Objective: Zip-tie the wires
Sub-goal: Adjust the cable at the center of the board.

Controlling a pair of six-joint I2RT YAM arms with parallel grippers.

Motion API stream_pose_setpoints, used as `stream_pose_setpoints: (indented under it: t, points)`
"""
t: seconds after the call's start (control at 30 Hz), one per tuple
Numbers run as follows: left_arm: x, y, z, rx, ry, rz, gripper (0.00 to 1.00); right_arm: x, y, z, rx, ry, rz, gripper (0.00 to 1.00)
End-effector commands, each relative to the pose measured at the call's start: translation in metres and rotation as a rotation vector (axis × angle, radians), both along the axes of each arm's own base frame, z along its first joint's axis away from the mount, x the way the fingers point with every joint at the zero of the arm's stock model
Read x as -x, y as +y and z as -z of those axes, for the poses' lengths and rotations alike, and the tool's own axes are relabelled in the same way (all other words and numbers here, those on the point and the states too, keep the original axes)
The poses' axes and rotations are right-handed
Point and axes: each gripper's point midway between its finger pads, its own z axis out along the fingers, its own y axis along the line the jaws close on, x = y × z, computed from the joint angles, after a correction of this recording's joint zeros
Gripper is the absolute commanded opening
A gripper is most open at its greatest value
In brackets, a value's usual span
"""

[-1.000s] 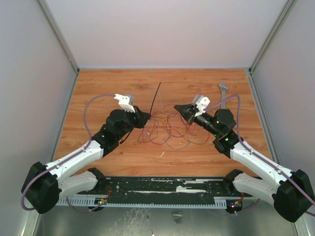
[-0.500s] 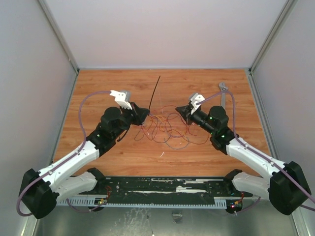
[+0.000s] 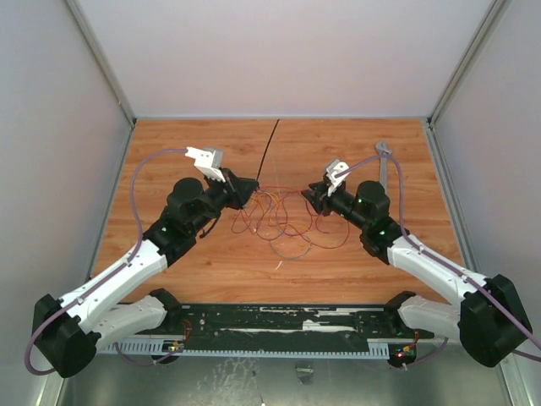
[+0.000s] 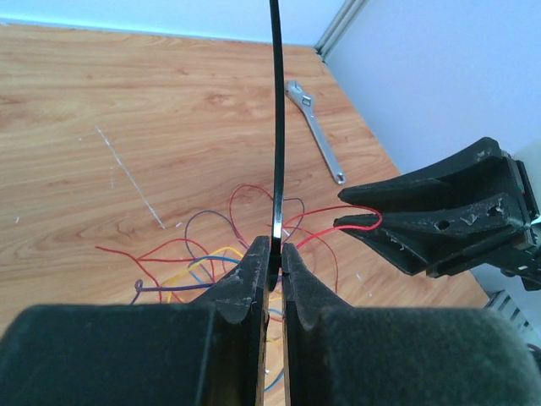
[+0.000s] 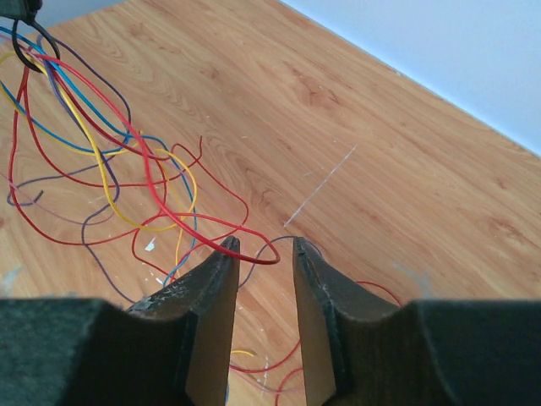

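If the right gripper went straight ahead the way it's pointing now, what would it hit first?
Most likely the wires: a red loop lies right at the open tips of the right gripper. Past that is the wooden table, though depth is hard to judge.

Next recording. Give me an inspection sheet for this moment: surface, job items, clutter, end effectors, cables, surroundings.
Surface: wooden tabletop, with light scratches.
Job's things: wires, a loose tangle of red, yellow, blue and purple between the arms; zip tie, black, looped around the wires at its lower end, long tail sticking up.
Clutter: adjustable wrench, far right, lying apart from the wires.
End effectors: left end effector shut on the zip tie; right end effector with jaws apart, a red wire loop across its tips.
Cables: lilac cables arch over each arm; no snag seen.
Surroundings: pale walls on three sides; nothing else seen.
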Motion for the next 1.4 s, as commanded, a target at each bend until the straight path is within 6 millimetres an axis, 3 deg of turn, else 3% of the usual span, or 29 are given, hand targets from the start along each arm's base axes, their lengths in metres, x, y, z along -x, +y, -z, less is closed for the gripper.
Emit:
stream_pose_setpoints:
  t: [0.0, 0.3, 0.57, 0.7, 1.07, 1.37]
  points:
    - [-0.002, -0.001, -0.019, 0.008, -0.042, 0.01, 0.0, -0.001, -0.006, -0.021, -0.024, -0.032, 0.011, 0.35]
    - [-0.005, -0.001, -0.018, 0.002, -0.039, 0.005, 0.0, 0.007, -0.018, -0.006, -0.043, 0.036, 0.06, 0.41]
    - [-0.006, 0.0, -0.013, -0.006, -0.031, -0.003, 0.0, 0.006, -0.051, 0.0, -0.121, 0.087, 0.249, 0.7]
    - [-0.006, 0.0, -0.013, -0.003, -0.031, -0.005, 0.0, 0.011, -0.051, 0.003, -0.148, 0.132, 0.235, 0.71]
    - [-0.006, 0.001, -0.015, 0.005, -0.034, -0.013, 0.0, 0.031, -0.037, 0.041, -0.234, 0.342, 0.185, 0.64]
    - [-0.004, 0.0, -0.014, -0.002, -0.035, -0.001, 0.0, 0.007, -0.059, 0.028, -0.203, 0.305, 0.331, 0.66]
